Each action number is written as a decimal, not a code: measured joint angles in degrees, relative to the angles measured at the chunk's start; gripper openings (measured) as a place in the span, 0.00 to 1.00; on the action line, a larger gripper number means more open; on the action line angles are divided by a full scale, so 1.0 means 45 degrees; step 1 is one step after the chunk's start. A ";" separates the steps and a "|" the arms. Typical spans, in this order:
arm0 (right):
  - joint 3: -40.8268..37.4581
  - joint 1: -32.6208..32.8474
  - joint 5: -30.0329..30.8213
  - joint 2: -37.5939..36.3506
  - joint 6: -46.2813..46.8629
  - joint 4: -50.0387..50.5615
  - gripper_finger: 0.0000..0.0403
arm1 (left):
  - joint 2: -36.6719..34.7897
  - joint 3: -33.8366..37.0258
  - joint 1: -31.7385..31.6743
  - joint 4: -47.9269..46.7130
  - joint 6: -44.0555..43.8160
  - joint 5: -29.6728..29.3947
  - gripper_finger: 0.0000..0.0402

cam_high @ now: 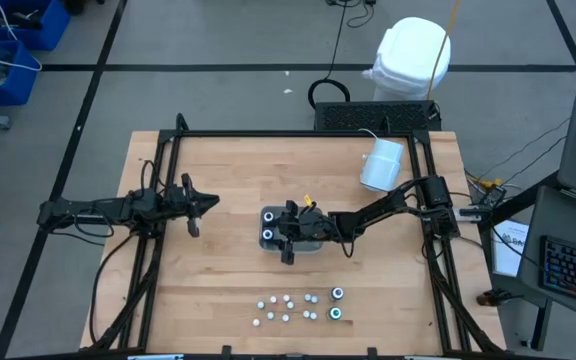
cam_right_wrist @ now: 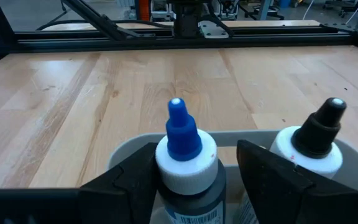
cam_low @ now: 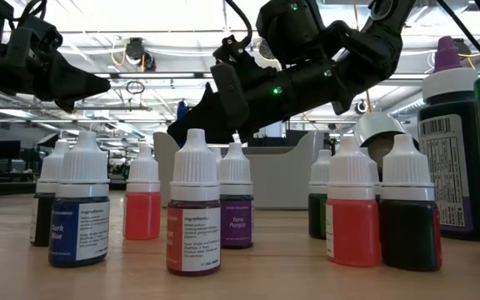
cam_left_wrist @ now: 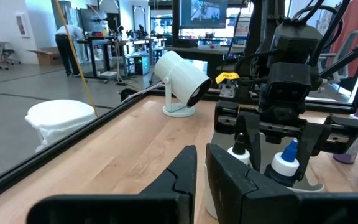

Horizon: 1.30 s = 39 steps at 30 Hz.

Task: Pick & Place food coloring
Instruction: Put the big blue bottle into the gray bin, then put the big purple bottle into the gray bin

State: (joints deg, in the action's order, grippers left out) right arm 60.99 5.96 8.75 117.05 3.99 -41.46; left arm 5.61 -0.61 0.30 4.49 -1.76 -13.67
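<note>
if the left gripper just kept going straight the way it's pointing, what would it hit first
Probably the grey tray with its two bottles, where the right gripper hangs over the blue-tipped bottle. The left gripper aims at them across bare table; depth is unclear, so whether tray or right gripper comes first is uncertain.

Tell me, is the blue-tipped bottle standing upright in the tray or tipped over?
Upright. The blue-tipped bottle stands in the grey tray, nozzle pointing straight up, between the right claw fingers, which stand apart from it.
</note>
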 joint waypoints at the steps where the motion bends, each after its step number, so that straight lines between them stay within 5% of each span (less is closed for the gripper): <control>1: 0.0000 0.0000 0.0000 0.0000 -0.0002 -0.0048 0.52 | 0.0000 0.0001 0.0000 0.0000 0.0000 0.0000 0.10; 27: -0.0024 -0.0311 -0.0005 -0.0578 -0.0320 0.0059 0.52 | 0.0003 -0.0004 -0.0001 -0.0010 0.0003 0.0005 0.10; 39: -0.0019 0.0079 0.0000 -0.3661 -0.1450 0.1609 0.53 | 0.0002 -0.0004 0.0000 -0.0005 0.0005 0.0005 0.10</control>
State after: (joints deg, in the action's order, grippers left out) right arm 60.90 6.31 8.75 100.58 -2.54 -34.22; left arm 5.61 -0.62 0.30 4.47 -1.74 -13.65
